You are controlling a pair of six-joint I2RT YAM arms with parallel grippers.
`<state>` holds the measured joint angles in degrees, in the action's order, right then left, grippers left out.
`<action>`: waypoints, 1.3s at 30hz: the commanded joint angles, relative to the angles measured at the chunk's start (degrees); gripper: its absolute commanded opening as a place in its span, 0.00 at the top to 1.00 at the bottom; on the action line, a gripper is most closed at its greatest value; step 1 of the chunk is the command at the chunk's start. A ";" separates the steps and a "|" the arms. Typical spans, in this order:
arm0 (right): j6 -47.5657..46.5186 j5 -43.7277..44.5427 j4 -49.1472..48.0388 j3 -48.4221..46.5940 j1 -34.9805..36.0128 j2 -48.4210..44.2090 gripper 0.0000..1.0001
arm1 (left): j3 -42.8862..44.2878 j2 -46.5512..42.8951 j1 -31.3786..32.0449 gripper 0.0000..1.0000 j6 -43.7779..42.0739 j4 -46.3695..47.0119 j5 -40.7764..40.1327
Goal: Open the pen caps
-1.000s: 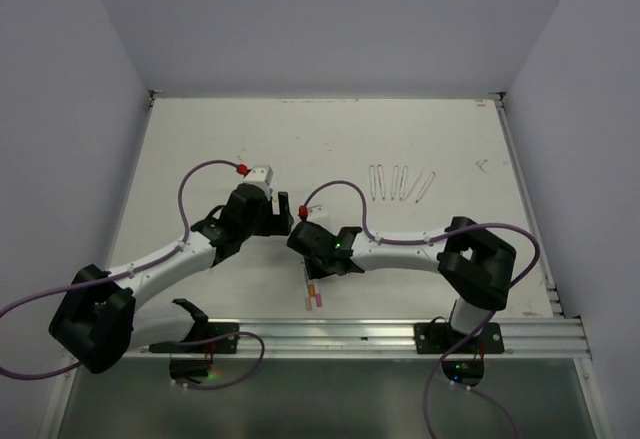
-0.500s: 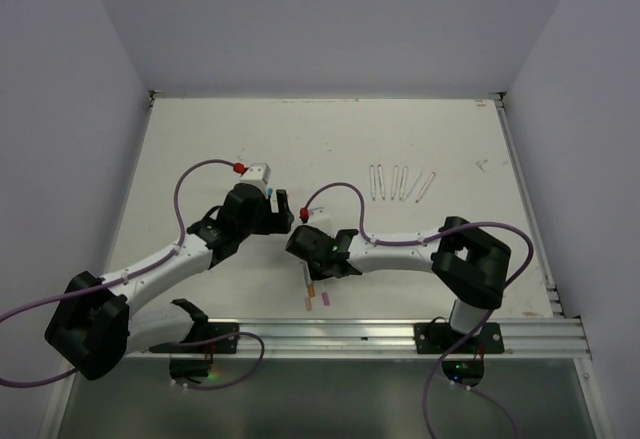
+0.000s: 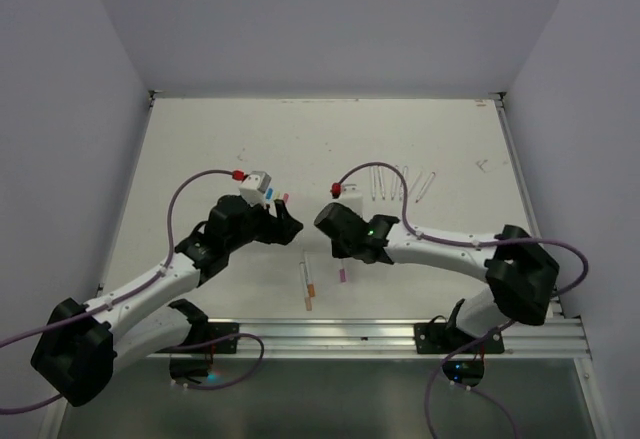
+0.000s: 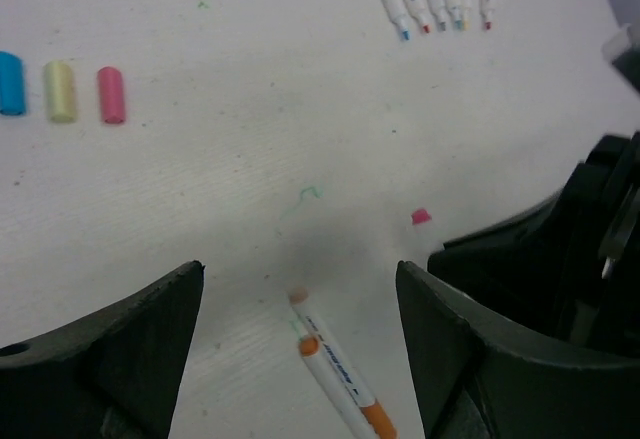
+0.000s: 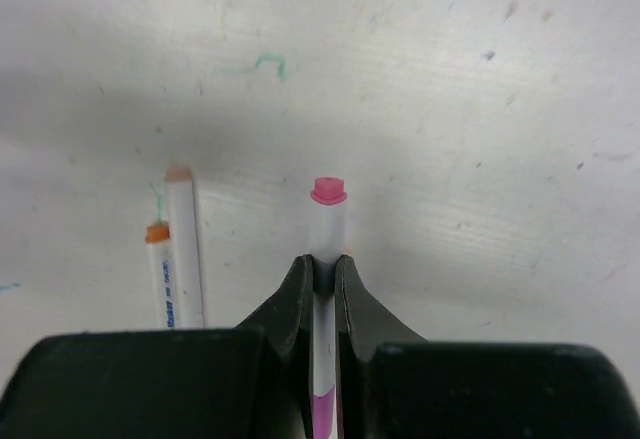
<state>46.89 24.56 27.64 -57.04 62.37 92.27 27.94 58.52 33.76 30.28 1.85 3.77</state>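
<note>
My right gripper [image 5: 320,267] is shut on a white pen [image 5: 328,224] with a pink end, held a little above the table. From above, that pen's pink part [image 3: 344,274] shows just below the right gripper [image 3: 342,257]. Two orange-ended pens [image 4: 335,369] lie side by side on the table, between the fingers of my open left gripper [image 4: 300,271], which is above them and touching nothing. The left gripper [image 3: 289,223] faces the right one. Loose caps in blue [image 4: 10,82], yellow [image 4: 60,90] and pink [image 4: 110,94] lie in a row. Several more pens [image 3: 400,182] lie farther back.
Purple cables loop over both arms, each with a small red connector [image 3: 237,174]. A metal rail [image 3: 400,334] runs along the near table edge. White walls close in the table on three sides. Faint pen marks [image 4: 308,194] spot the surface.
The right gripper shut on the pink-ended pen and carried it up and to the right, away from the two orange-ended pens. The left arm moved only slightly.
</note>
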 commanded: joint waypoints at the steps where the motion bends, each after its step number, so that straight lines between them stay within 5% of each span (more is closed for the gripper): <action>1: -1.89 1.03 -4.84 3.58 -5.05 -11.47 1.00 | -2.97 -3.76 -0.36 0.20 -1.28 10.95 10.62; 5: -4.78 -2.84 -12.77 7.29 -9.46 -23.68 1.00 | -8.77 -3.24 -0.36 0.21 2.49 23.70 22.58; 13: -7.17 -6.71 -17.53 5.53 -9.55 -26.18 1.00 | -16.08 6.16 0.25 0.18 19.80 58.85 36.83; 18: -6.55 -9.17 -19.64 6.23 -9.63 -26.18 1.00 | -14.76 8.19 1.92 0.18 20.61 60.30 35.70; 23: -5.85 -10.76 -21.83 7.03 -9.55 -25.92 1.00 | -12.65 9.94 3.50 0.01 20.25 58.45 33.94; 26: -5.59 -11.63 -22.19 6.76 -9.63 -25.04 1.00 | -12.21 10.82 4.12 0.00 20.52 58.45 33.15; 32: -4.97 -11.99 -24.47 7.55 -9.63 -24.59 1.00 | -10.81 12.31 4.83 0.03 21.48 58.27 32.35; 39: -7.08 -10.58 -30.09 9.48 -9.55 -24.94 1.00 | -8.61 14.86 5.18 0.19 24.21 58.36 32.44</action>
<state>40.91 12.71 3.73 -48.29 52.60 67.81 17.02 72.51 38.48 52.88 57.08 36.82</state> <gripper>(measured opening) 0.058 0.822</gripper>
